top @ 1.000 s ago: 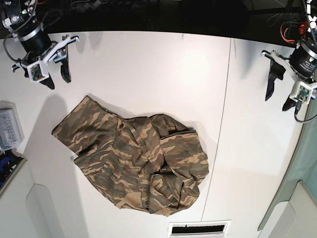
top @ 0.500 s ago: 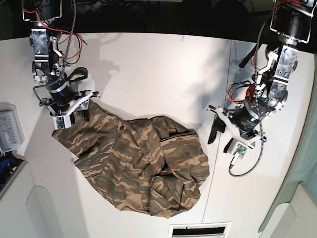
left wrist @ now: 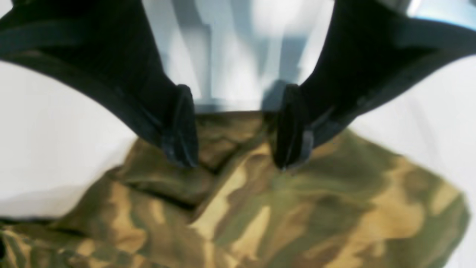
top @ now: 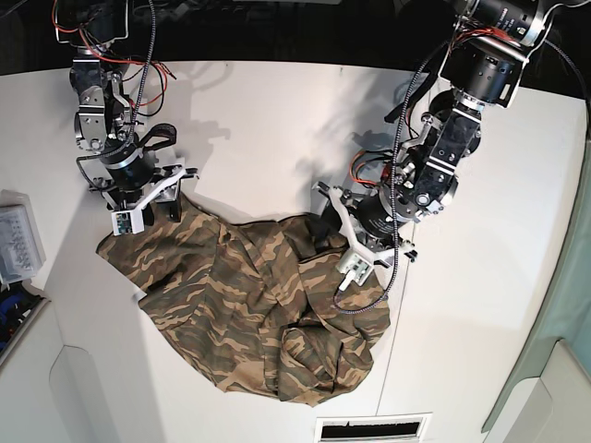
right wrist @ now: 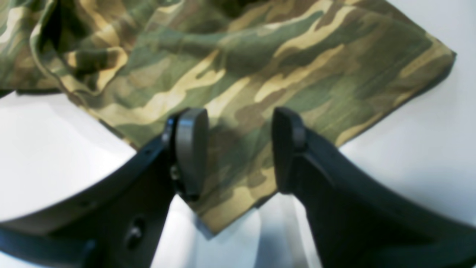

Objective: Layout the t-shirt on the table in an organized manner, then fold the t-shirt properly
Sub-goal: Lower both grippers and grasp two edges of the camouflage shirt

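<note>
In the left wrist view, the left gripper (left wrist: 232, 130) has its two black fingers (left wrist: 180, 128) spread wide, their tips down at the edge of the t-shirt (left wrist: 260, 208). Cloth shows in the gap between them, but they are not closed on it. White table (left wrist: 55, 149) shows on either side of the fabric, and the picture is blurred.

In the right wrist view, the right gripper (right wrist: 238, 152) also stands parted, one finger pad (right wrist: 189, 149) on each side of a pointed corner of the t-shirt (right wrist: 260, 67). The fabric runs between the fingers without being pinched. The table (right wrist: 409, 156) is bare white beside that corner, and the cloth bunches into folds toward the upper left.

In the base view, the t-shirt (top: 249, 305) lies crumpled in a rough heap on the table (top: 277, 129), left of the thin dark seam. The right gripper (top: 148, 208) sits at the garment's upper-left corner. The left gripper (top: 332, 235) reaches in from the other side and sits over the heap's upper-right edge. Both arms lean in from the far corners of the table.
</note>
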Controlling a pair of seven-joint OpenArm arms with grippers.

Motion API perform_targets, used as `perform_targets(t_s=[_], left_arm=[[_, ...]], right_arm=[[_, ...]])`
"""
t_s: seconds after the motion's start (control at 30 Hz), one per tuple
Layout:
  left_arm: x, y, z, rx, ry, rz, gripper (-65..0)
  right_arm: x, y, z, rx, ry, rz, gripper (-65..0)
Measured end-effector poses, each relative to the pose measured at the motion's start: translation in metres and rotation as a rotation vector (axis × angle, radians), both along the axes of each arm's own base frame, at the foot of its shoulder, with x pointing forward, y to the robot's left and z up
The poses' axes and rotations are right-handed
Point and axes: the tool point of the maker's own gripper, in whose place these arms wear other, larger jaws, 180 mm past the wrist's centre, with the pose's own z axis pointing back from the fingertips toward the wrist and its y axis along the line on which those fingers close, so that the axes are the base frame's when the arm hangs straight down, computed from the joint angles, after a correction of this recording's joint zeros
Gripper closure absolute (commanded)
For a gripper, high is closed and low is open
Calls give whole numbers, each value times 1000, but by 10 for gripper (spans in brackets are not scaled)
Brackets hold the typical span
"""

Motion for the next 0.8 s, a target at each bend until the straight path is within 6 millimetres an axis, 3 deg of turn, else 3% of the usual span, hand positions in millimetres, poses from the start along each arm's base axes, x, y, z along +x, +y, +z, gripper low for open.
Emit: perform_targets(t_s=[0.1,0.3,0.7,0.8], left_arm=[[12,15,6,33,-46,86,-376],[17,17,9,64,-65,76,-376],[14,-6,-14,87,-13,53,-376],[23,10,-11,119,-48,139,-376]], right_arm=[[0,0,0,0,0,0,-281],[0,0,0,3,0,-1,-281],[0,9,-1,21,0,-11,-281],[0,9,-1,23,0,-12,-280]])
